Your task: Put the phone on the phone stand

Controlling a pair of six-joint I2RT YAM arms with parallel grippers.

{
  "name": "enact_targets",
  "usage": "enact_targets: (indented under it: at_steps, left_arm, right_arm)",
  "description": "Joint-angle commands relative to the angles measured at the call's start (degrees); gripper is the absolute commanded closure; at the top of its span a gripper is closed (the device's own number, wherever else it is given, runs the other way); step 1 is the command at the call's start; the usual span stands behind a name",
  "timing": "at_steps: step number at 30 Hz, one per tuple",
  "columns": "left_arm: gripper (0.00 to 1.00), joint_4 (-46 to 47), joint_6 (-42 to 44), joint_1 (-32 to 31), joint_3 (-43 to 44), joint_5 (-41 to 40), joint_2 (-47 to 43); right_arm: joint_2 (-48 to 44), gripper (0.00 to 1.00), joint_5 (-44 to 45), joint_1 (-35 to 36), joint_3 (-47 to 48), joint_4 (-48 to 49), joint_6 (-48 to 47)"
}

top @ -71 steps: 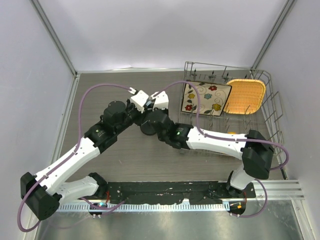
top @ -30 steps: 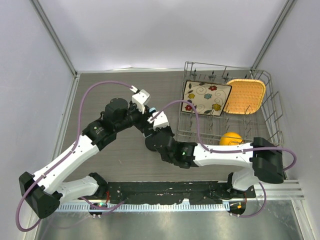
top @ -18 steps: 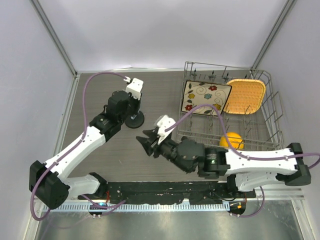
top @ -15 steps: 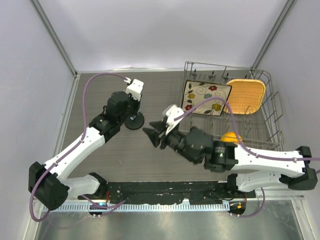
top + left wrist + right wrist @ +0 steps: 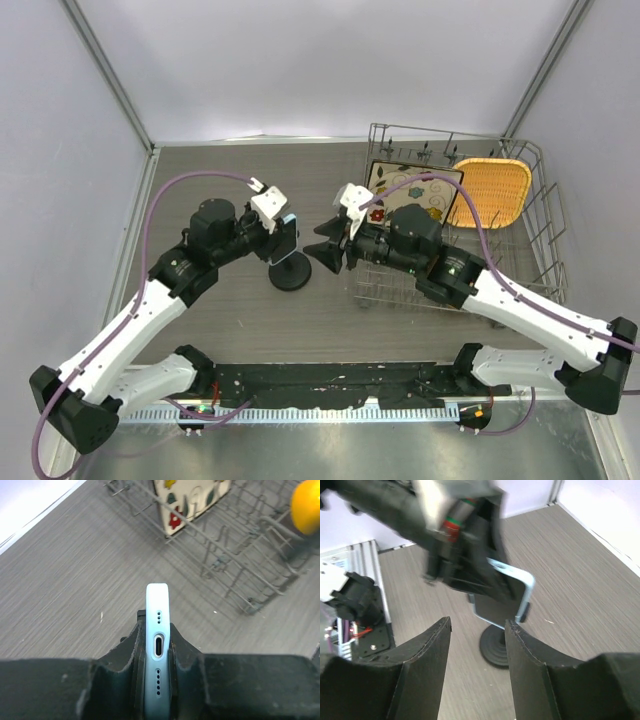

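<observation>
1. Left gripper (image 5: 281, 237): jaws pressed onto the phone (image 5: 157, 647), one black finger (image 5: 129, 650) on each flat face. The phone stands on edge between them, its charging-port end facing the left wrist camera, its pale blue rim showing.
2. Phone stand (image 5: 290, 276): directly below the left gripper's fingertips, with its round black base held up off the grey wood-grain table (image 5: 230, 320). In the right wrist view the phone hangs just over the base. It is attached to the stand, though the stem is mostly hidden behind it.
3. Right gripper (image 5: 322, 242): just to the right of the left gripper, pointing toward it and gripping nothing. Its two fingers (image 5: 422, 655) are spread wide. The phone and stand base show through the gap ahead of them, apart from both fingers.
4. Wire dish rack (image 5: 545, 215): behind the right gripper, partly under that arm.
5. Flowered square plate (image 5: 440, 205): upright in the rack, nearest the right gripper.
6. Woven orange tray (image 5: 492, 190): in the rack, beyond the plate.
7. Orange ball (image 5: 306, 511): inside the rack, far ahead of the left gripper's tips.
</observation>
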Motion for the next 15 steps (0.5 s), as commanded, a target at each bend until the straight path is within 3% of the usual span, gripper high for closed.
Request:
enact_targets:
  at_steps: [1, 6, 15]
  left_arm:
    - [1.00, 4.8, 3.1, -0.1, 2.4, 9.7, -4.7]
    - [1.00, 3.6, 3.0, -0.1, 3.4, 13.9, -6.4]
    - [1.00, 3.9, 2.8, 0.1, 3.1, 17.3, -9.6]
  right_arm:
    - [2.5, 0.46, -13.9, -8.6, -1.5, 6.8, -2.2]
    - [5.3, 0.44, -27.2, -12.0, -1.4, 9.0, -5.9]
    - [14.0, 0.45, -33.9, -12.2, 4.0, 3.3, -10.6]
